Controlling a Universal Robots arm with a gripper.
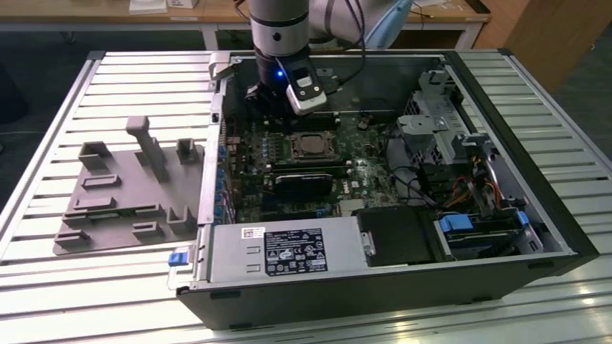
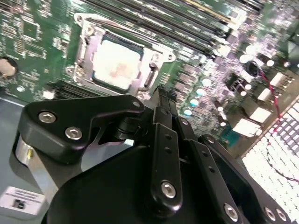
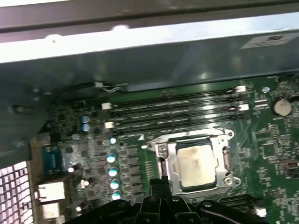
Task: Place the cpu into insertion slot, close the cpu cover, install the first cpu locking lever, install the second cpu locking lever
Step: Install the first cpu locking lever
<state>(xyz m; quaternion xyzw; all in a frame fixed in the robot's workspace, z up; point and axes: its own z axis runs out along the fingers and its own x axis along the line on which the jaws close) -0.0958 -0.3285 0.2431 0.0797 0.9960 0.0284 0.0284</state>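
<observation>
Exterior view shows the arm reaching down into an open computer case (image 1: 383, 297) lying on a slatted metal surface (image 1: 143, 72). The tool (image 1: 269, 117) hangs over the far edge of the green circuit board (image 1: 368, 172), just beside the insertion slot (image 1: 289, 136) and clear of it. A grey moulded fixture (image 1: 125, 193) rests on the surface near the edge at the exterior view's left, right beside the case.

The cpu (image 3: 196, 165) lies flat in the insertion slot (image 3: 159, 150), its pale silver-tan face showing through the square window of the cpu cover (image 3: 198, 138). The cover lies down over the chip, framing it on all sides. Thin metal levers run along two opposite sides of the slot; I cannot tell whether they are latched. Long narrow memory slots (image 3: 173, 109) run parallel just beside the slot, between it and the case wall.

In both wrist views the tool (image 3: 156, 183) hovers above the board next to the slot, touching nothing. In the second wrist view its black fingertips (image 2: 161, 95) look drawn together, clenched with nothing between them, and the cpu (image 2: 117, 63) sits uncovered by them, near the tips.
</observation>
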